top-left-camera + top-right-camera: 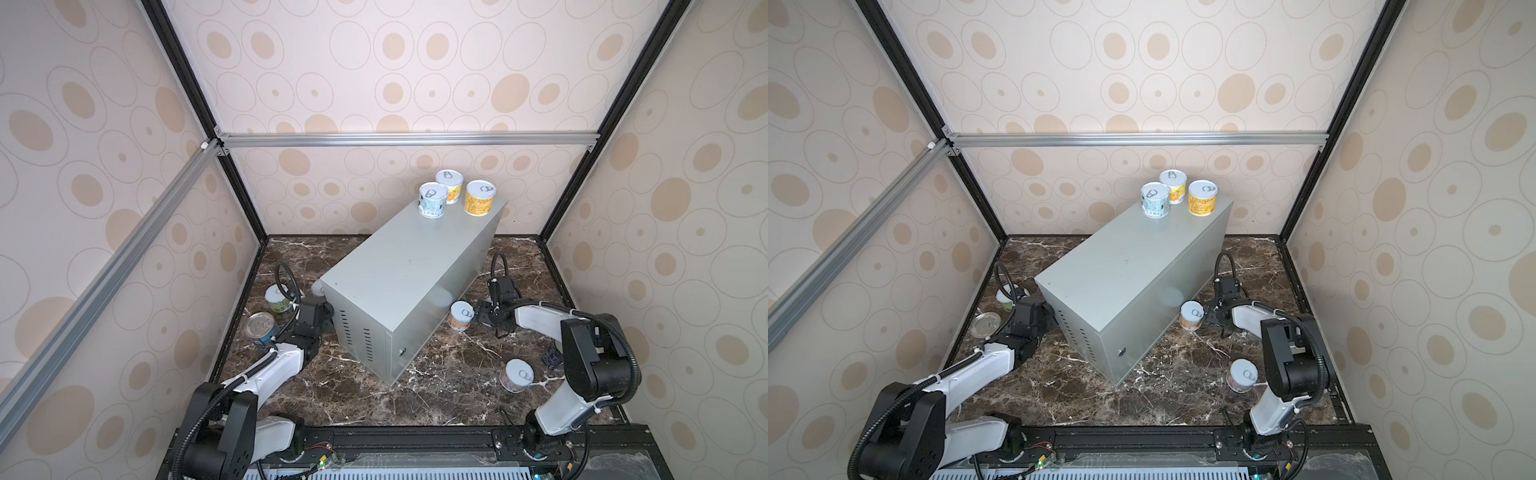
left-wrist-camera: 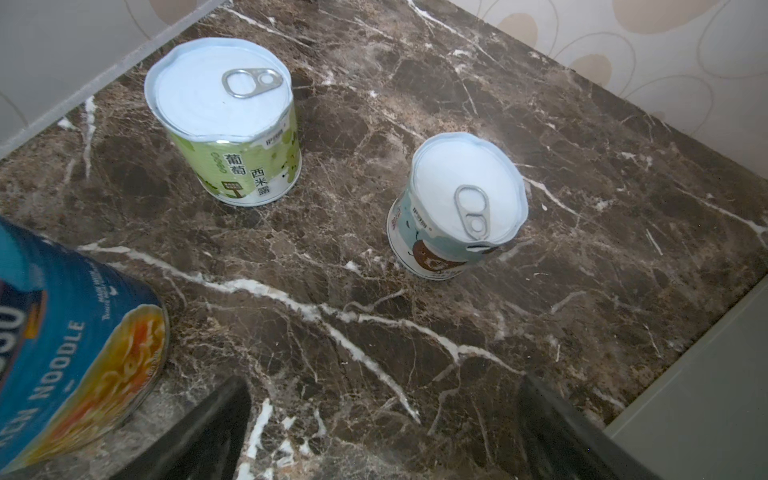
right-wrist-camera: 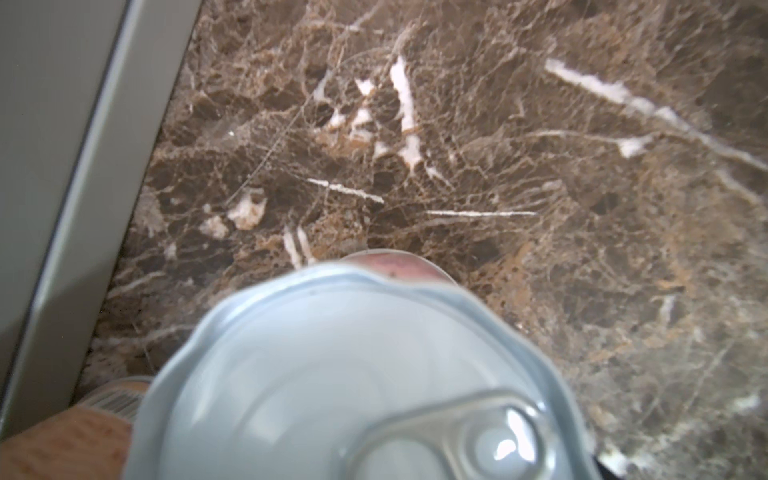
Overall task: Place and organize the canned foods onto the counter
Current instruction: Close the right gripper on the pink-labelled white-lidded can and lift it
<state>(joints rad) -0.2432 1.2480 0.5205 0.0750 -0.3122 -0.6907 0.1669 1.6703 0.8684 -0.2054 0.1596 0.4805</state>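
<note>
The right hand point(image 1: 478, 314) is around a pinkish-label can next to the orange-label can point(image 1: 460, 315), which stands on the tabletop point(image 1: 436, 374) just beside the grey metal box point(image 1: 395, 274). I cannot tell if it pinches the can (the lid fills its wrist view). The left hand point(image 2: 384, 380) is spread wide. Ahead of it stand the green can point(image 2: 224, 120) and the pale blue can point(image 2: 457, 203). Three cans point(image 1: 449, 186) stand on top of the box, well apart from both hands.

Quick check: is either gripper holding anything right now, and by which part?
Left gripper: nothing, jaws apart. Right gripper is at the lower side wall of the pinkish-labelled short can next to the orange-labelled one beside the grey metal box; whether it grips cannot be told.
</note>
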